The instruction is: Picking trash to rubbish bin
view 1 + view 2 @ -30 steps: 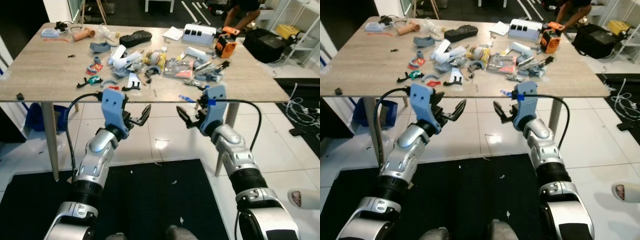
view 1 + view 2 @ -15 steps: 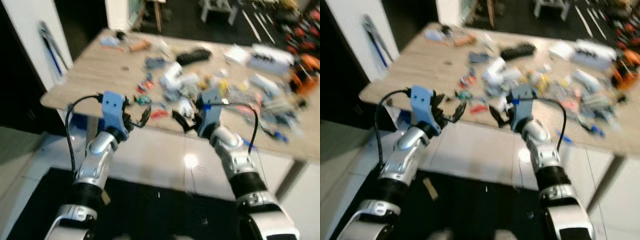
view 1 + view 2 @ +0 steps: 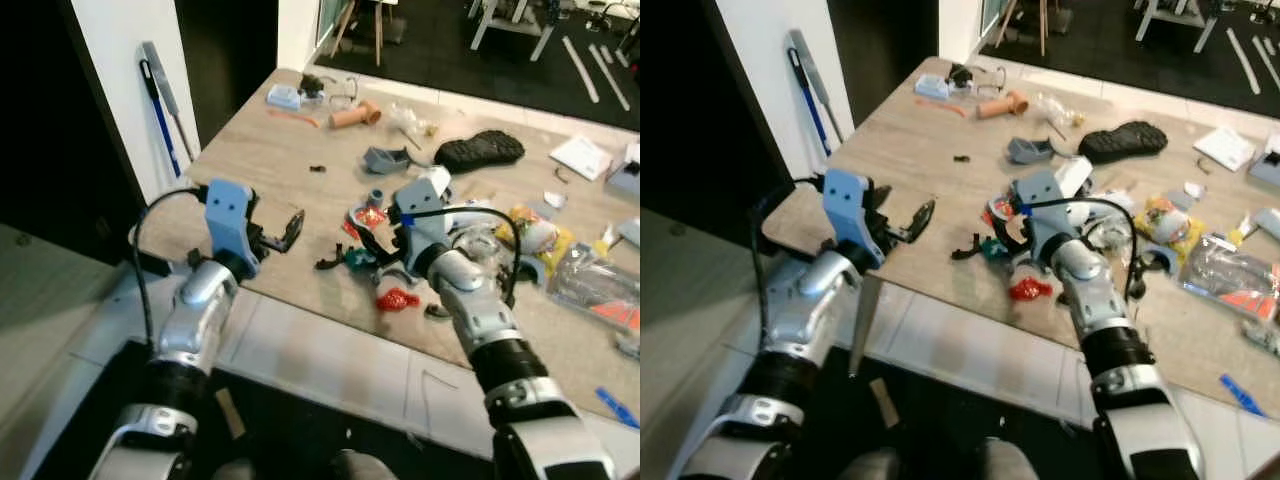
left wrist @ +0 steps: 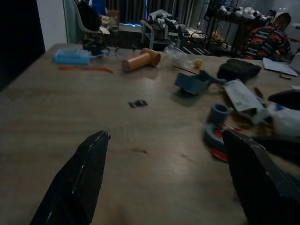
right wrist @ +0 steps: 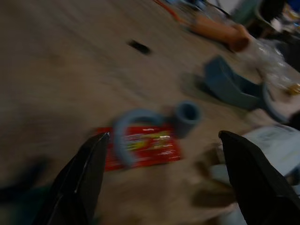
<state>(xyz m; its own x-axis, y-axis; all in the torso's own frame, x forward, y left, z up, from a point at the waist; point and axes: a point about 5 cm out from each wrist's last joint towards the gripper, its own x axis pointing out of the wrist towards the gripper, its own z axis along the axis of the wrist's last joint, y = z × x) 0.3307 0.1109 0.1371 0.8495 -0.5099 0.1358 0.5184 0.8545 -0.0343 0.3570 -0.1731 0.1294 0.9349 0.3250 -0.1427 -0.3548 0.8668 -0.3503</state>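
Note:
Small litter covers a wooden table (image 3: 260,165): a red wrapper (image 3: 368,217) under a grey curved part, a crumpled red scrap (image 3: 397,298), a green bit (image 3: 357,258) and a yellow wrapper (image 3: 530,232). My right gripper (image 3: 378,248) hovers open just above the red wrapper (image 5: 140,146) and a grey tube piece (image 5: 187,115), holding nothing. My left gripper (image 3: 280,235) is open over bare tabletop near the front left edge, to the left of the litter. In the left wrist view its fingers (image 4: 79,173) spread wide with nothing between them.
Farther back lie a black shoe-like object (image 3: 478,150), an orange cylinder (image 3: 355,116), a blue-grey part (image 3: 388,158) and a clear plastic pack (image 3: 600,285). A blue-handled tool (image 3: 160,100) leans on the white wall at the left. A person (image 4: 269,40) sits beyond the table.
The camera has swung left and closer to the table. Both grippers now stand over the tabletop instead of before its front edge. Both stay open.

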